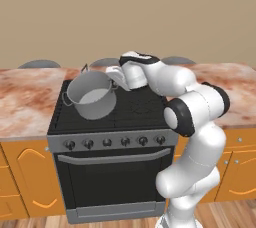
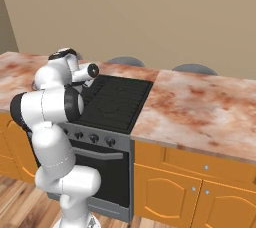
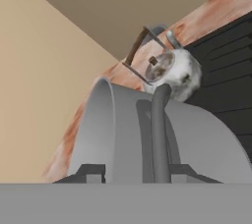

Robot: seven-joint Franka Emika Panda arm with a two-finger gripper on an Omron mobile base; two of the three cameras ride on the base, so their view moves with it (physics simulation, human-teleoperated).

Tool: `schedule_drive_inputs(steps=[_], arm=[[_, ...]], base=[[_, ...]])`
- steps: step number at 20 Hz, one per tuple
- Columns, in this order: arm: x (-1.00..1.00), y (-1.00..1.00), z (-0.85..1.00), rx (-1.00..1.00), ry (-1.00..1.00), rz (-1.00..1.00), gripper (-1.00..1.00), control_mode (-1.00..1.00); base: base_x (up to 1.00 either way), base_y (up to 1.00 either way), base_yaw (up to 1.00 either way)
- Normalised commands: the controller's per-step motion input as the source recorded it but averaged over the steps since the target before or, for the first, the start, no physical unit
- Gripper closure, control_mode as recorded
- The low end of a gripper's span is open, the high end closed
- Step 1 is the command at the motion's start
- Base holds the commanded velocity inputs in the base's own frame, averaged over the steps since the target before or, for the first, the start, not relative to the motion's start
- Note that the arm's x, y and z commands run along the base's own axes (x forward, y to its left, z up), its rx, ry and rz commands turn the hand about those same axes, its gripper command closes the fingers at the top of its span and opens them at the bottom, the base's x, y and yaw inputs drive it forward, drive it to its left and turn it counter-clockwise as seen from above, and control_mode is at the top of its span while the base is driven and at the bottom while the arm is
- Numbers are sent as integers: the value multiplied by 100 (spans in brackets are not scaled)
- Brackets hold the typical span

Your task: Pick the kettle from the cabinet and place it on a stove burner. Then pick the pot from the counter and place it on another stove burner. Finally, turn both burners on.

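Half done, give or take. Got the kettle (image 3: pixel 174 70) parked at the back of the stove (image 1: pixel 137 106), seemingly on a rear burner. Now carrying the pot (image 1: pixel 92 96) tilted over the front left burner, clear of the grate by the look of it.

↳ Agreed on the halfway call. Clamped the hand (image 1: pixel 118 78) on the pot's loop side handle (image 3: pixel 160 125), going by the hand view, with one dark fingertip (image 3: pixel 91 171) either side of it. Left to do: set the pot down flat, let go, then twist two knobs (image 1: pixel 107 142).

Any idea which burner under the kettle?

↳ Can't say for sure. Just a sliver of its tall handle poking up behind the pot rim in the left base view, and all rolled sideways in the hand view. Looks like rear left, close to the counter (image 1: pixel 25 97) edge, but wouldn't swear to it.

And from the right base view?

↳ Not much help. Can't see past the arm to the pot on that side. Can't read the knob positions either, way too small. Guessing both off, but really just guessing.
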Motion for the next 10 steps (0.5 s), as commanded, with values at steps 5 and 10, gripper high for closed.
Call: schedule_drive_inputs(steps=[5,10], arm=[[12,7,-5,0,0,0,100,-100],[26,10,0,0,0,0,100,-100]], base=[[0,0,0],[0,0,0]])
